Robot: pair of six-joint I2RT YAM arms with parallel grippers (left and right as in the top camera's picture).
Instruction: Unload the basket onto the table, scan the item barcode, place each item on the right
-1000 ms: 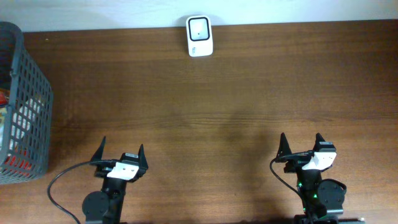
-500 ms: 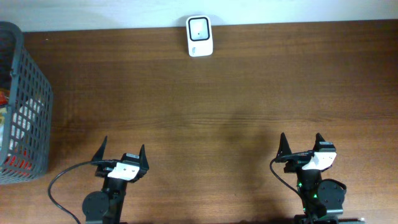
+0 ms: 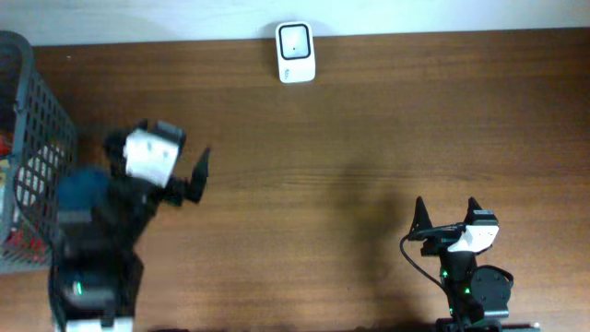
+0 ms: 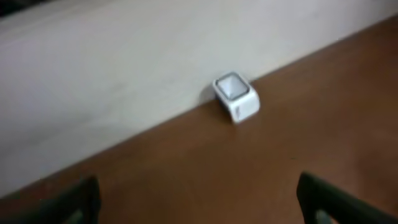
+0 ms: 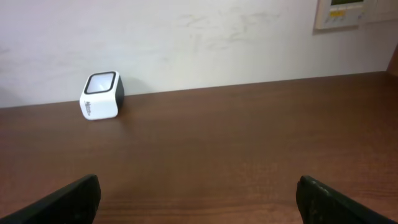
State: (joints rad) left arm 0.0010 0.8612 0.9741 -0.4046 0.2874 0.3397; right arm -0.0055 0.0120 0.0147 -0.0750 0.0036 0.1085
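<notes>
Grey mesh basket (image 3: 41, 111) of items (image 3: 28, 180) sits just left of the empty, wide-open left gripper (image 4: 198, 183), well apart from the equally wide right gripper (image 3: 446, 205)

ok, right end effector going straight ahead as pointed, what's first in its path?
Looks free: the right end effector, open, faces bare table up to the wall. The scanner sits left of that line. Depth is hard to judge.

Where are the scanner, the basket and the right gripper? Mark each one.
scanner (image 3: 295, 51), overhead view, on its white top face.
basket (image 3: 39, 109), overhead view, on its mesh side wall.
right gripper (image 3: 446, 205), overhead view, midway between its open fingertips.
</notes>
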